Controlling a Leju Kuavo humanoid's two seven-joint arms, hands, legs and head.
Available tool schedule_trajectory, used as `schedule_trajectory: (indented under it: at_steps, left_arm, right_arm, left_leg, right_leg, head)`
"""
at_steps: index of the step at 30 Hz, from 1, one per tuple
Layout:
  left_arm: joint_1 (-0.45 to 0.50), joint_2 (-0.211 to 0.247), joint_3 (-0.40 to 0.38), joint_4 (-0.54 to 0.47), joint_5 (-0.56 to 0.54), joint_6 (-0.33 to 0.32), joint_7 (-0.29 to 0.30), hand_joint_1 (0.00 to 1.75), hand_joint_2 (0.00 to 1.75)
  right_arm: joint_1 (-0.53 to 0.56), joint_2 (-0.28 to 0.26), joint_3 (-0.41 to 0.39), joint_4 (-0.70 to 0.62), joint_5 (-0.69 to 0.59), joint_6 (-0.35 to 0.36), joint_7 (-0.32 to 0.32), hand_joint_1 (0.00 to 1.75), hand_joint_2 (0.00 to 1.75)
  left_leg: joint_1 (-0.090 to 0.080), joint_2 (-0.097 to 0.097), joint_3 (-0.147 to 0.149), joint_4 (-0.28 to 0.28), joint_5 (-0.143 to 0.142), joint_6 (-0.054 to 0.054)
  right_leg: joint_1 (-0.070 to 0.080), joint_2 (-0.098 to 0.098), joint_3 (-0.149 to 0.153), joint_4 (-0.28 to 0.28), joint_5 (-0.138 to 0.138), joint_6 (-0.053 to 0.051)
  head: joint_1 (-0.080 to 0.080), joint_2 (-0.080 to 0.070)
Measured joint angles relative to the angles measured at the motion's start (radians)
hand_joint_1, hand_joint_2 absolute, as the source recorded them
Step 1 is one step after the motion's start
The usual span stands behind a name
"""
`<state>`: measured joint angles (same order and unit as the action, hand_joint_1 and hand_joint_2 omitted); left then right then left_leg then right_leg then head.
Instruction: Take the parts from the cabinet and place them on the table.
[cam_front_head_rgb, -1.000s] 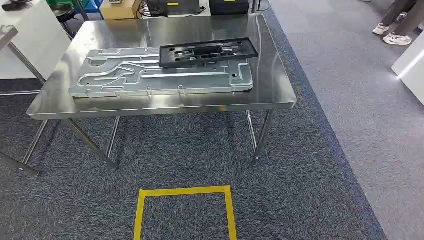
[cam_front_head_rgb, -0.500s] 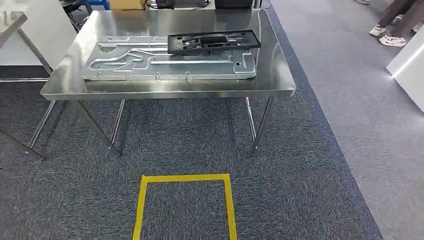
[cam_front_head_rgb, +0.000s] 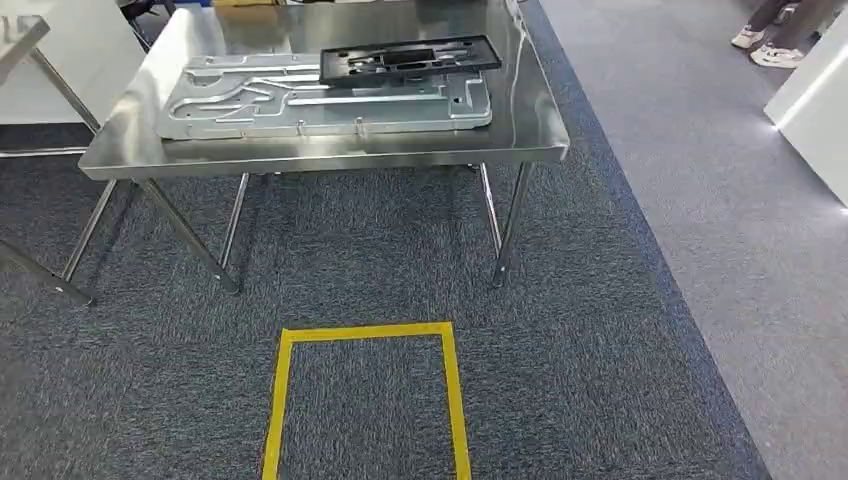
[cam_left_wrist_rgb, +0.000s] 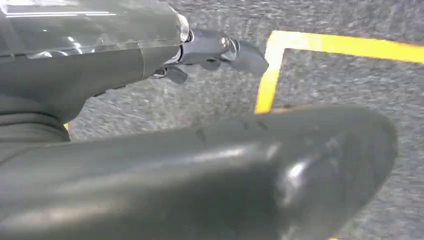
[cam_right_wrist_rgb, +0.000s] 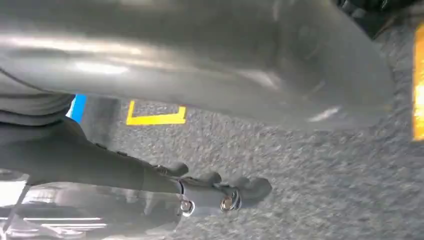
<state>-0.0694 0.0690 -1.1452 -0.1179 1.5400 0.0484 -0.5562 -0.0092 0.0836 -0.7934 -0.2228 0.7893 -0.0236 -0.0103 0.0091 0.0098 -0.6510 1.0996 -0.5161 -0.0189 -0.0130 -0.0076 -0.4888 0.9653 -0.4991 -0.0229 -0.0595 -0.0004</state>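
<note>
A large silver stamped metal panel (cam_front_head_rgb: 320, 100) lies flat on the steel table (cam_front_head_rgb: 330, 158) ahead of me. A black rectangular frame (cam_front_head_rgb: 408, 58) rests on the panel's far right part. Both arms hang down over the carpet. In the left wrist view my left hand (cam_left_wrist_rgb: 150, 150) holds nothing, its thick thumb close to the camera and its dark fingers (cam_left_wrist_rgb: 220, 47) stretched out. In the right wrist view my right hand (cam_right_wrist_rgb: 175, 60) is likewise empty, fingers (cam_right_wrist_rgb: 225, 192) extended and apart.
A yellow tape square (cam_front_head_rgb: 365, 332) marks the dark carpet between me and the table. A second table's leg (cam_front_head_rgb: 45, 275) stands at the left. A white unit (cam_front_head_rgb: 815, 110) and a person's shoes (cam_front_head_rgb: 770, 45) are at the far right, on lighter carpet.
The whole picture has shifted: table and tape square sit higher and a little further left, so the camera has moved back. The panel and frame lie as before.
</note>
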Motion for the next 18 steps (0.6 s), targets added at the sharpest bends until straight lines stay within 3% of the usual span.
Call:
schedule_trajectory:
  at_steps: [1,2,3,4,6,7,8,9,12,13,14,15,16,17,18]
  left_arm:
    - [-0.001,0.0,-0.002,0.0,0.0,0.0,0.0,0.0,0.0]
    - [-0.001,0.0,-0.004,0.0,0.0,0.0,0.0,0.0,0.0]
    - [-0.001,0.0,-0.004,0.0,0.0,0.0,0.0,0.0,0.0]
    - [-0.001,-0.001,-0.005,0.0,0.0,0.0,0.001,0.0,0.0]
    - [-0.004,-0.001,-0.005,0.0,-0.001,0.0,0.002,0.0,0.0]
    - [-0.007,-0.001,-0.005,0.0,-0.001,0.0,0.002,0.0,0.0]
    - [-0.011,-0.001,-0.005,0.0,-0.001,0.0,0.002,0.0,0.0]
    - [-0.014,-0.001,-0.005,0.0,-0.001,0.0,0.002,0.0,0.0]
    - [-0.012,-0.002,-0.005,0.0,0.0,0.005,0.003,0.0,0.0]
    - [-0.011,-0.002,-0.005,0.0,0.001,0.007,0.004,0.0,0.0]
    - [-0.013,-0.004,-0.005,0.0,0.002,0.008,0.005,0.0,0.0]
    - [-0.015,-0.005,-0.005,0.0,0.003,0.009,0.004,0.0,0.0]
    - [-0.015,-0.005,-0.005,0.0,0.005,0.01,0.004,0.0,0.0]
    - [-0.014,-0.005,-0.005,0.0,0.007,0.012,0.004,0.0,0.0]
    - [-0.014,-0.005,-0.005,0.0,0.01,0.015,0.004,0.0,0.0]
  right_arm:
    - [0.0,-0.003,-0.001,0.0,0.0,0.0,0.0,0.0,0.0]
    - [0.001,-0.008,-0.002,0.0,0.0,0.001,0.002,0.0,0.0]
    - [0.001,-0.013,-0.003,0.0,0.0,0.002,0.002,0.0,0.0]
    - [0.001,-0.018,-0.003,0.0,0.0,0.003,0.002,0.0,0.0]
    - [0.001,-0.023,-0.004,0.0,0.0,0.005,0.002,0.0,0.0]
    - [0.001,-0.023,-0.005,0.001,0.0,0.005,0.002,0.0,0.0]
    - [-0.003,-0.023,-0.005,0.0,0.0,0.005,0.002,0.0,0.0]
    - [-0.001,-0.023,-0.005,0.001,0.001,0.005,0.001,0.0,0.0]
    - [-0.002,-0.023,-0.006,0.001,0.006,0.008,-0.001,0.0,0.0]
    - [0.0,-0.023,-0.006,0.001,0.008,0.008,-0.002,0.0,0.0]
    - [0.0,-0.022,-0.006,0.001,0.01,0.009,-0.004,0.0,0.0]
    - [-0.001,-0.021,-0.006,0.002,0.013,0.01,-0.006,0.0,0.0]
    - [0.0,-0.017,-0.006,0.002,0.016,0.013,-0.011,0.0,0.0]
    - [-0.001,-0.013,-0.006,0.002,0.021,0.013,-0.014,0.0,0.0]
    - [-0.001,-0.01,-0.006,0.002,0.022,0.015,-0.021,0.0,0.0]
  left_leg:
    - [0.003,0.0,-0.02,0.081,-0.056,-0.006]
    - [0.004,0.0,-0.036,0.159,-0.093,-0.011]
    - [0.004,0.0,-0.04,0.207,-0.099,-0.014]
    - [0.005,0.0,-0.026,0.213,-0.079,-0.015]
    - [0.009,0.0,0.054,0.12,-0.01,-0.015]
    - [0.01,-0.001,0.13,0.012,0.02,-0.011]
    - [0.01,-0.003,0.186,-0.075,-0.004,-0.007]
    - [0.003,-0.005,0.223,-0.137,-0.024,0.0]
    - [-0.002,-0.006,0.2,-0.13,-0.01,0.022]
    - [0.006,-0.002,0.192,-0.139,0.004,0.034]
    - [0.005,0.004,0.181,-0.137,0.014,0.044]
    - [0.003,0.004,0.168,-0.137,0.024,0.056]
    - [0.001,0.004,0.154,-0.136,0.035,0.058]
    - [-0.002,0.005,0.138,-0.136,0.047,0.059]
    - [-0.005,0.005,0.125,-0.132,0.059,0.059]
  right_leg:
    - [0.001,-0.001,-0.012,0.002,0.009,-0.001]
    - [0.002,-0.002,-0.025,0.004,0.019,0.0]
    - [0.002,-0.002,-0.039,0.007,0.028,0.001]
    - [0.002,-0.002,-0.053,0.011,0.036,0.003]
    - [0.001,-0.001,-0.082,0.022,0.05,0.007]
    - [0.0,0.0,-0.098,0.03,0.058,0.013]
    - [0.001,0.0,-0.105,0.035,0.064,0.019]
    - [0.004,0.001,-0.111,0.038,0.071,0.026]
    - [0.002,0.001,-0.114,0.032,0.098,0.044]
    - [0.004,0.003,-0.119,0.036,0.097,0.051]
    - [-0.001,0.006,-0.13,0.059,0.054,0.052]
    - [-0.001,0.007,-0.145,0.109,-0.01,0.052]
    - [-0.001,0.006,-0.163,0.183,-0.075,0.053]
    - [0.0,0.007,-0.179,0.261,-0.122,0.055]
    - [0.0,0.007,-0.187,0.321,-0.14,0.056]
  head:
    - [0.0,0.0]
    - [0.0,0.0]
    - [0.0,0.0]
    - [0.0,0.0]
    - [0.0,0.0]
    - [0.0,0.0]
    - [0.0,0.0]
    - [0.0,0.0]
    - [0.0,0.0]
    - [0.0,0.0]
    - [0.0,0.0]
    - [0.0,0.0]
    - [0.0,0.0]
    - [0.0,0.0]
    - [0.0,0.0]
